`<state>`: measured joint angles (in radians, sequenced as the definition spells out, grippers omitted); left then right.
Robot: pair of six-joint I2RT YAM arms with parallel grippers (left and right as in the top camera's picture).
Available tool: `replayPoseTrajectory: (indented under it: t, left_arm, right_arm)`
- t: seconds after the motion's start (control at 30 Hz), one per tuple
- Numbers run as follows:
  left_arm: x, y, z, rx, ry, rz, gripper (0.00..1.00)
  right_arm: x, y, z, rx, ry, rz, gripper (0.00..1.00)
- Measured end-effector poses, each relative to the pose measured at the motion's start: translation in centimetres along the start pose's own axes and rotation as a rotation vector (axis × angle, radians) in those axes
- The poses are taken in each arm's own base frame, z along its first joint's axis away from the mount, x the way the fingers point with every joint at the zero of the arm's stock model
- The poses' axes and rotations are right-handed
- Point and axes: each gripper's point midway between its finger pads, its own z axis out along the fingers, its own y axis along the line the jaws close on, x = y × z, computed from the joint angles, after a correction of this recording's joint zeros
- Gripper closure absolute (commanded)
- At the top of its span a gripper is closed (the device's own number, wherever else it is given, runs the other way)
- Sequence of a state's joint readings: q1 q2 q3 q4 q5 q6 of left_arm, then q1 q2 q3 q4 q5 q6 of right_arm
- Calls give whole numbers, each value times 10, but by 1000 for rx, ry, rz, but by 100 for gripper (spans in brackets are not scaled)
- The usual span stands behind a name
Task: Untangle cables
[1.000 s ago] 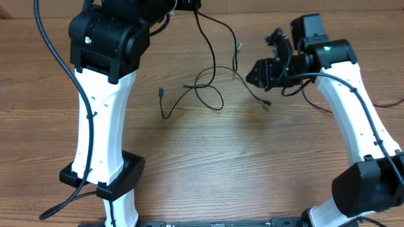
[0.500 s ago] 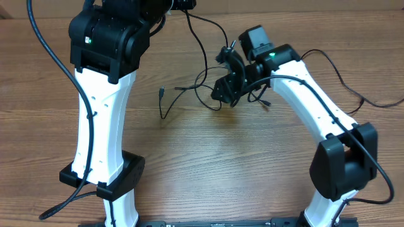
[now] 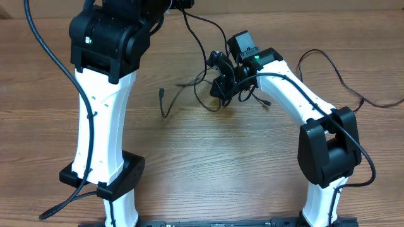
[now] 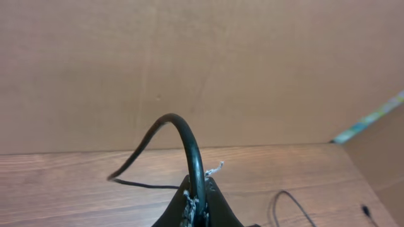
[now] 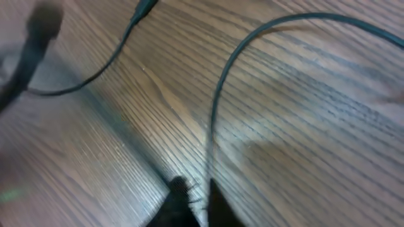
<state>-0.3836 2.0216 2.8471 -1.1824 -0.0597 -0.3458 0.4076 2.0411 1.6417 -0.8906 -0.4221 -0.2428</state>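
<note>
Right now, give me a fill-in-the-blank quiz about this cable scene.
The left gripper is shut on a ___ cable. The ___ arm reaches over the loose cables mid-table. The table surface is ___.
Missing: black; right; wood.

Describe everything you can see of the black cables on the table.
The cables are thin, black, flexible cords with small plug tips, lying in loose overlapping loops on the wooden table near its far middle. One strand rises to the left gripper, which pinches it. Another runs between the fingers of the right gripper, over the loops; it is clamped there.
</note>
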Motion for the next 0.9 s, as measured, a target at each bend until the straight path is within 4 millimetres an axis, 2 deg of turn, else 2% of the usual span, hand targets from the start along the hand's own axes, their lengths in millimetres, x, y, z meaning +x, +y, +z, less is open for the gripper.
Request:
replayPoseTrajectory:
  t: [0.07,0.2,0.27,0.33,0.37,0.4,0.43,0.47,0.57,0.63,0.7,0.9]
  left_arm:
    - [-3,9,0,-39,-13,11,96]
    - [-9,33,-1,-112,-26,19,96]
    - [-11,53,-2,-161,-26,8,96]
    - [-14,76,-4,-214,-25,-7,96]
    - [-16,90,-6,-244,-25,-16,96]
    - [-17,94,-6,-253,-26,-19,96]
    - [-19,116,-10,-301,-25,-36,96]
    - [-19,128,-13,-327,-20,-46,96]
    - [-19,161,-21,-391,-8,-79,96]
    - [-18,162,-21,-370,2,-86,96]
    - [-16,156,-19,-327,17,-90,96]
    - [15,113,-12,-129,157,-98,96]
  right_arm:
    - [2,-10,0,56,10,42,96]
    - [22,-49,-9,286,70,226,96]
    - [46,-84,-27,486,117,391,96]
    - [71,-121,-53,667,140,550,96]
    - [77,-134,-63,716,138,598,96]
    - [87,-150,-75,772,134,659,96]
    - [96,-167,-88,821,126,717,96]
    - [105,-183,-102,865,115,776,96]
    - [130,-217,-141,955,78,910,96]
    - [136,-226,-164,982,41,955,96]
    - [132,-231,-192,997,-22,972,96]
    - [70,-226,-307,1043,-370,930,96]
